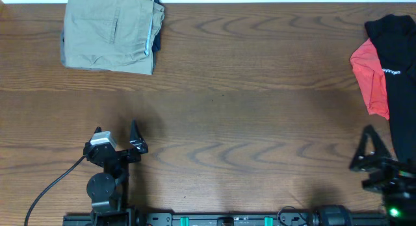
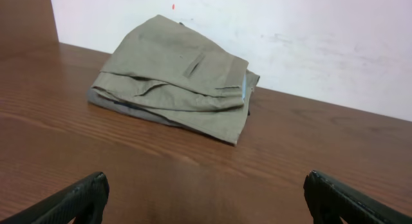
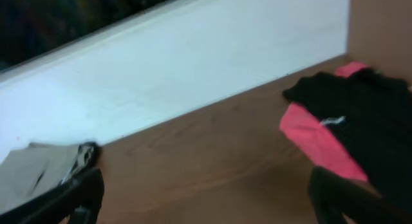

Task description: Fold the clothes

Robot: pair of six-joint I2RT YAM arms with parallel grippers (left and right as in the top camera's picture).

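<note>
One pair of trousers (image 1: 110, 32) lay folded at the upper left of the overhead frame, with dark blue cloth (image 1: 156, 28) showing at its right edge. One black garment (image 1: 398, 57) and one red garment (image 1: 369, 73) were heaped at the right edge. The left gripper (image 2: 206, 195), lower left, and the right gripper (image 3: 206, 192), lower right, both stood wide and empty. One brown wood table (image 1: 247, 109) met a white wall (image 2: 290, 31).

Folded khaki trousers (image 2: 177, 82) lie at 11 o'clock on the wooden table (image 2: 193, 179), by the white wall (image 2: 309, 37). The left gripper (image 2: 206, 201) is empty, jaws wide apart at 7 and 5 o'clock.
</note>
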